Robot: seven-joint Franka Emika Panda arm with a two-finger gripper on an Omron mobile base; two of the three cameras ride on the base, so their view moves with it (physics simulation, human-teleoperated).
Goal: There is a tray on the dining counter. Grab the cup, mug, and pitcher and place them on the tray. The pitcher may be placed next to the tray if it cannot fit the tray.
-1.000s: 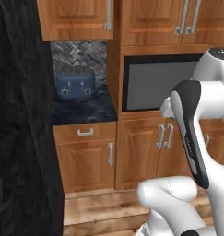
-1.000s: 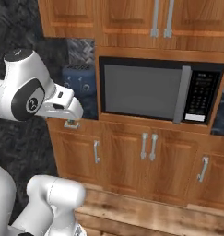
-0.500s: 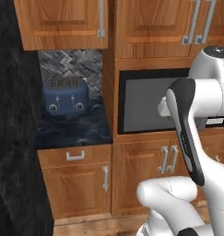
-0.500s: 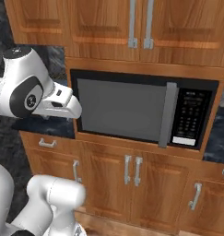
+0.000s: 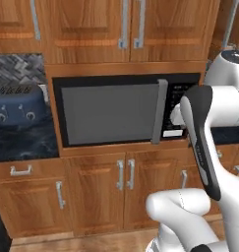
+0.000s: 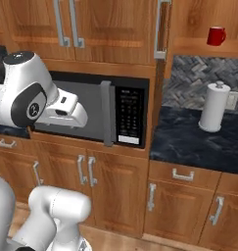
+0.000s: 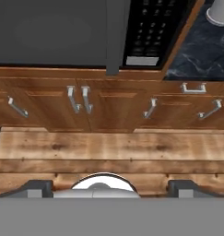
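The red mug (image 6: 216,36) with its side handle stands on a wooden ledge above the tiled backsplash, high at the upper right of the right base view. It is far from my hand, which hangs in front of the microwave. In the hand view my gripper (image 7: 109,188) is open, with its two dark fingertips (image 7: 37,186) wide apart and nothing between them. It looks down at the lower cabinets and the plank floor. The tray, the dining counter, the green cup and the pitcher are out of view.
A black microwave (image 5: 111,113) is built into the wooden cabinets straight ahead. A blue toaster (image 5: 15,103) sits on the black counter to its left. A white paper-towel roll (image 6: 212,107) stands on the black counter (image 6: 189,142) to its right. Cabinet doors and drawers fill the wall below.
The whole picture has slid left, so the base has moved or turned to the right. The microwave is now central, and the mug and paper-towel roll have come into sight. The arm keeps its pose.
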